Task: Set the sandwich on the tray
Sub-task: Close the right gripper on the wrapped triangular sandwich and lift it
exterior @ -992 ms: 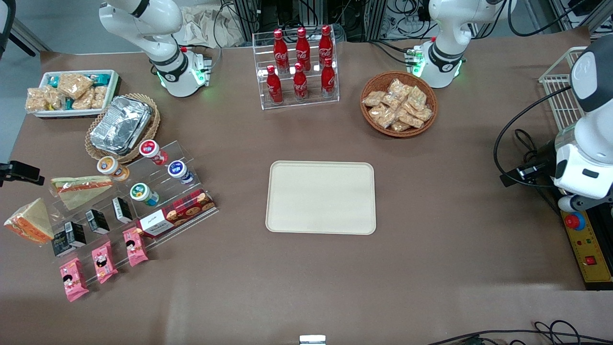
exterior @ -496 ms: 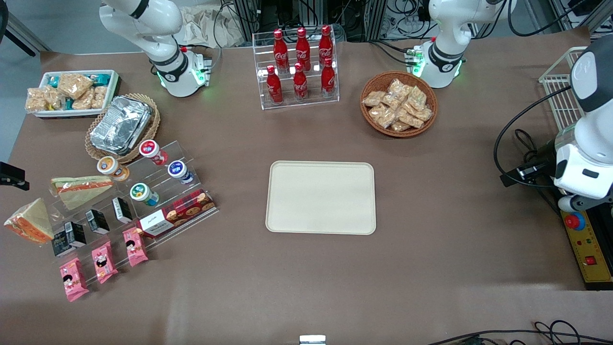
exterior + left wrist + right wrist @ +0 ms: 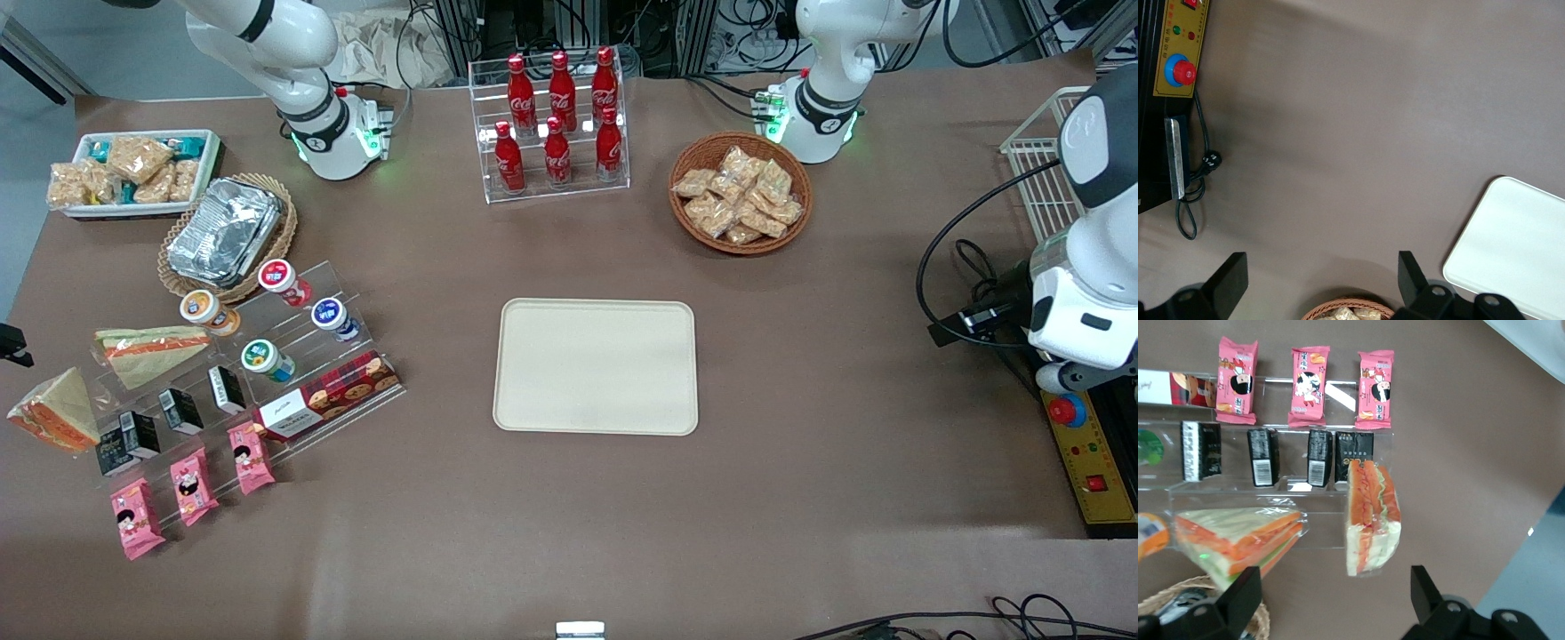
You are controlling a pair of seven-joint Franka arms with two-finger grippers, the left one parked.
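Gripper (image 3: 1331, 603) high over sandwich (image 3: 1371, 518), jaws wide open, empty. Wedge's long axis runs straight out from jaws, between fingers. Tray (image 3: 596, 366) well apart, mid-bench.

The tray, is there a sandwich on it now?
No: the tray is bare, and the sandwich lies at the working arm's end of the table, with the gripper open above it.

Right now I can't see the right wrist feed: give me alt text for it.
The open end effector hovers above the wrapped sandwich standing on edge, not touching it. A flatter sandwich lies beside it, with black cartons and pink snack packets on a clear rack.
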